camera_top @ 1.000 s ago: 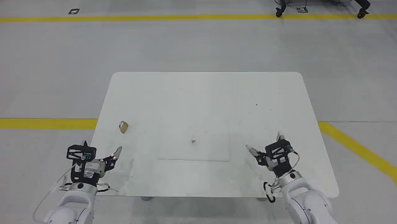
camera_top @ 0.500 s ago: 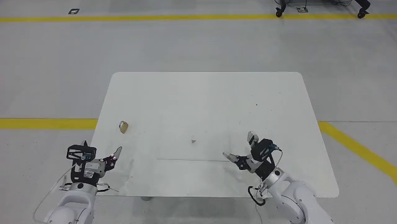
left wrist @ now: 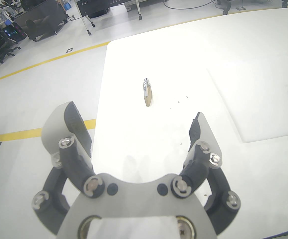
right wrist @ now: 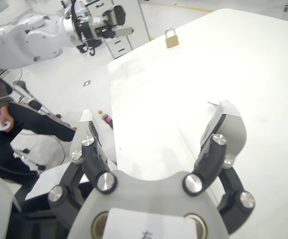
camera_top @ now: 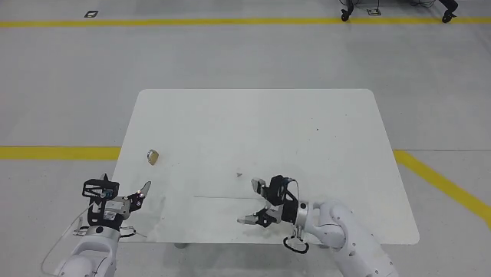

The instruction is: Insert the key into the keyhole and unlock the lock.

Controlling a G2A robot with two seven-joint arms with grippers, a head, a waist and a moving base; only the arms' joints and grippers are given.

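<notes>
Right end effector, fingers spread, near the key; lock well apart on the white table.

I can read no full word or number anywhere. The white rectangular paper sticker on the grey metal plate behind my right gripper carries one dark printed character, cut off at the edge, so I cannot tell which it is. A like white sticker sits behind my left gripper; the part I see is blank. The small brass padlock on the white bench bears no marking I can make out. The small dark plastic bottle on the floor beside the bench has a red label, too small to read.
</notes>
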